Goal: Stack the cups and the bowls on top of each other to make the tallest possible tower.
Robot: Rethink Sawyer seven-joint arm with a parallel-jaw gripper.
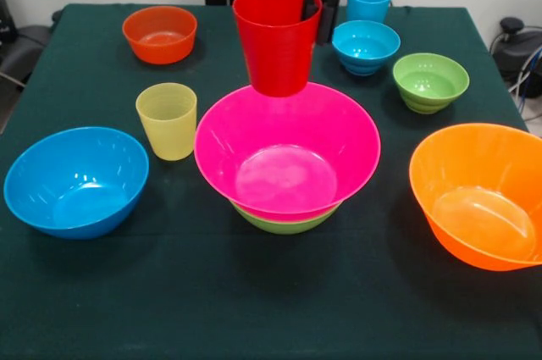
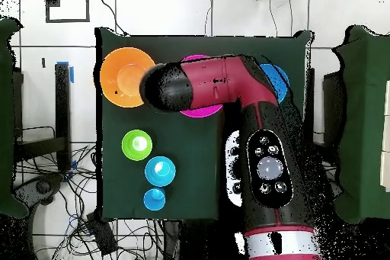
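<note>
Even, bright indoor light on my feed, with soft shadows only.

From the front I see pale glare patches on the inner floor of the large glossy pink plastic bowl (image 1: pixel 286 157) and the large yellow-orange plastic bowl (image 1: pixel 480 193), and small white glints inside the medium blue plastic bowl (image 1: pixel 75 180), so the light comes from above. The dark green tablecloth (image 1: pixel 254 301) carries faint shadows close beside each bowl. Focus looks sharp throughout. Overhead, the red and black arm (image 2: pixel 228 93) shows a mild sheen.

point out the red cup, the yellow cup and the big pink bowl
red cup (image 1: pixel 275 47), front view, on its outer wall
yellow cup (image 1: pixel 167 123), front view, on its side wall
big pink bowl (image 1: pixel 286 175), front view, on its inner floor
</note>
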